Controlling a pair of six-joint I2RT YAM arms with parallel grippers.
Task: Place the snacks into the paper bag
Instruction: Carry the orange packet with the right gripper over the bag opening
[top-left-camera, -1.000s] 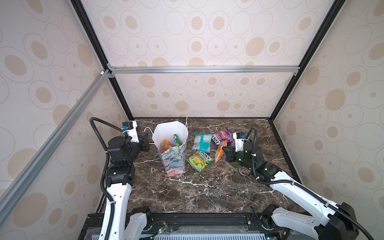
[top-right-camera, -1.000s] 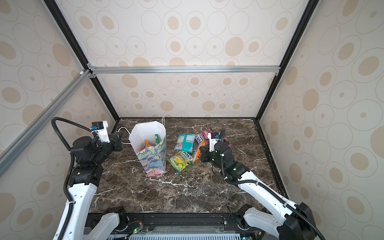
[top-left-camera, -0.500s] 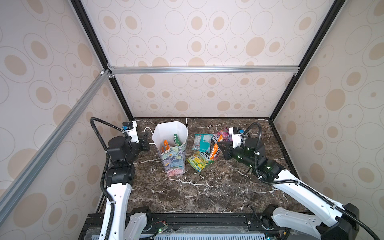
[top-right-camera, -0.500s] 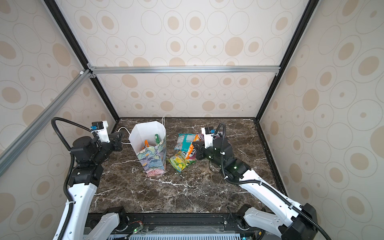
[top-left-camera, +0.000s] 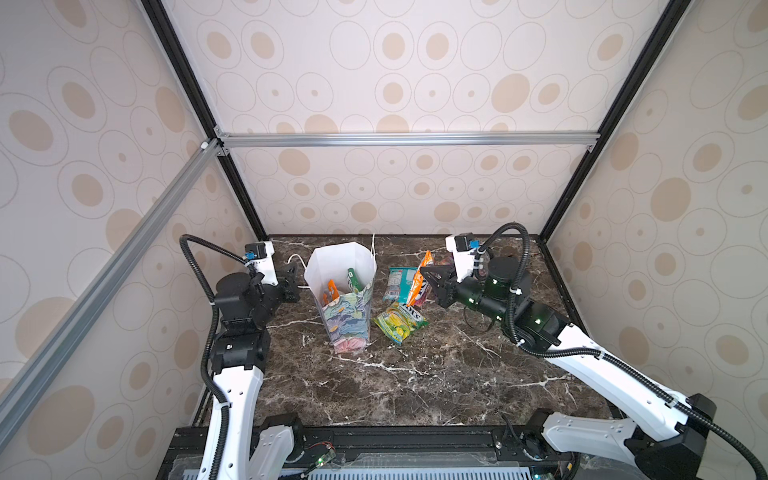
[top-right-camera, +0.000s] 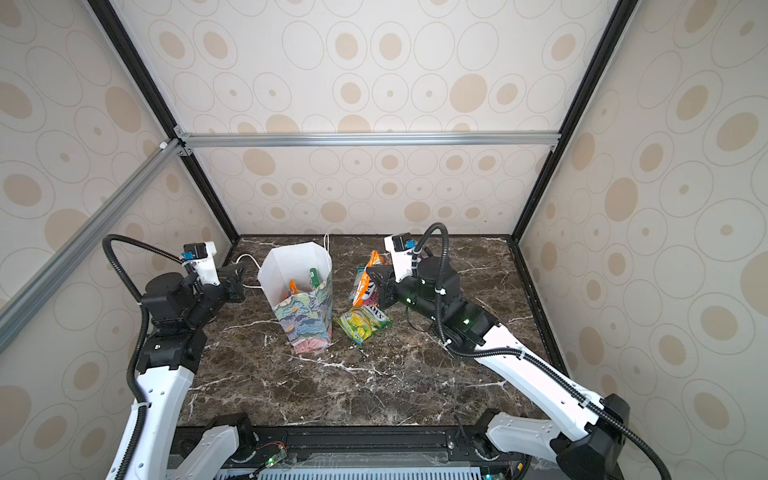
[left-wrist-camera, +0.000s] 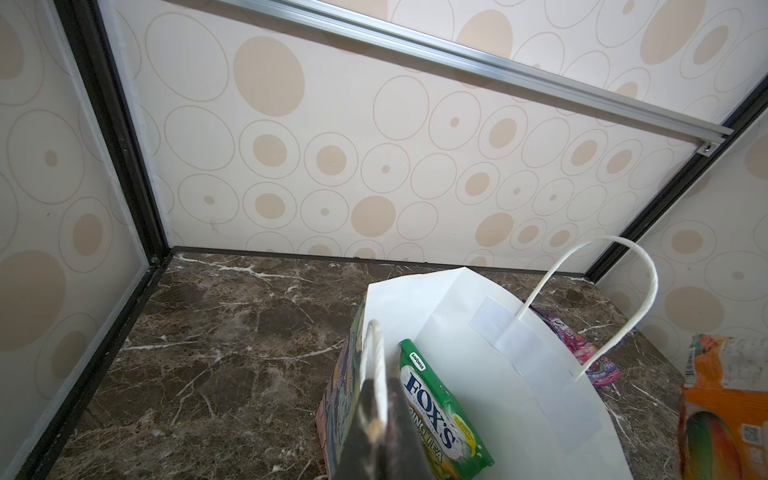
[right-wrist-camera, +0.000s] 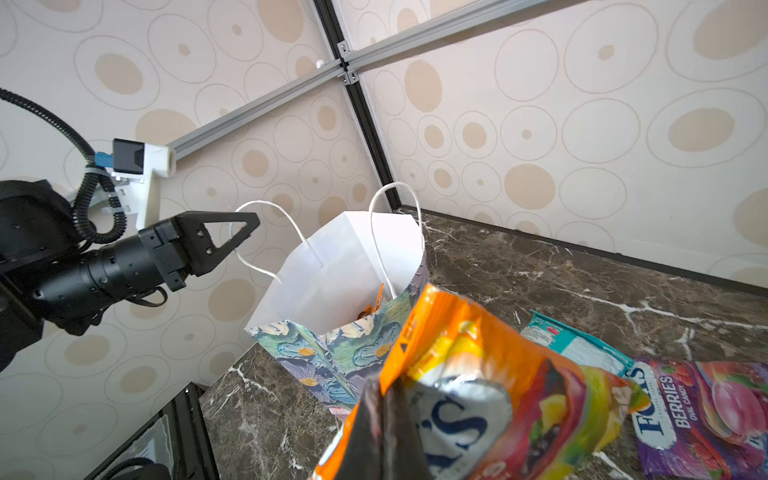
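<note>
The right gripper (top-left-camera: 432, 282) has risen off the table (top-left-camera: 415, 374) since a second ago and swung from the loose snacks toward the paper bag (top-left-camera: 345, 316), taking the orange FOX'S packet (top-left-camera: 419, 276) with it. Its jaws are pressed together on that packet's side edge, and the packet stands upright in the air just right of the bag's rim, not yet over the opening. The left gripper (top-left-camera: 291, 278) has not shifted; its jaws are closed on the bag's near cord handle (left-wrist-camera: 374, 365), as the left wrist view shows.

The bag stands upright and open, left of the table's middle. Inside it lean a green FOX'S packet (left-wrist-camera: 440, 411) and a second orange packet (top-left-camera: 331, 291). A green-yellow packet (top-left-camera: 400, 322) lies just beside the bag's base, a teal packet (top-left-camera: 398, 282) behind it, and a purple berries packet (right-wrist-camera: 698, 411) farther right.
</note>
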